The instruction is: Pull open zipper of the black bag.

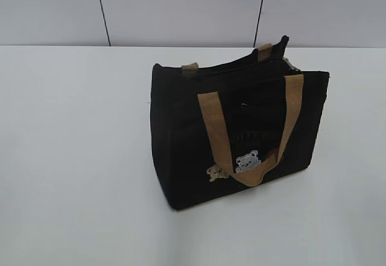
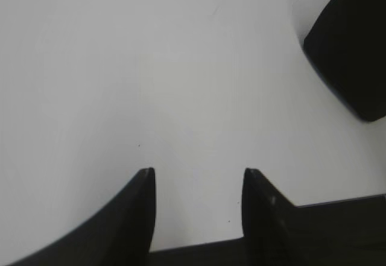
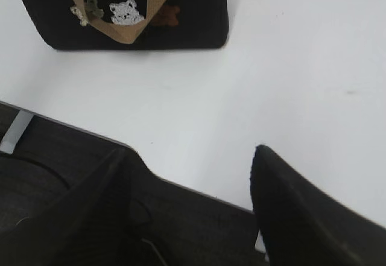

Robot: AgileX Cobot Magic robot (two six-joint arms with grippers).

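The black bag [image 1: 181,151] stands upright on the white table, its tan handle hanging down the front over two little bear patches. The zipper track runs along the bag's top, and a small silvery bit that looks like the pull [image 1: 294,65] shows at its far right end. Neither gripper shows in the exterior view. My left gripper [image 2: 199,172] is open over bare table, with a corner of the bag [image 2: 350,55] at the upper right. My right gripper [image 3: 192,151] is open and empty, well short of the bag [image 3: 193,25] at the top of its view.
The white table [image 1: 72,157] stretches all round the bag, and a pale panelled wall [image 1: 181,6] stands behind it. In the right wrist view the table's near edge runs across the lower left, with a dark area [image 3: 54,169] below it.
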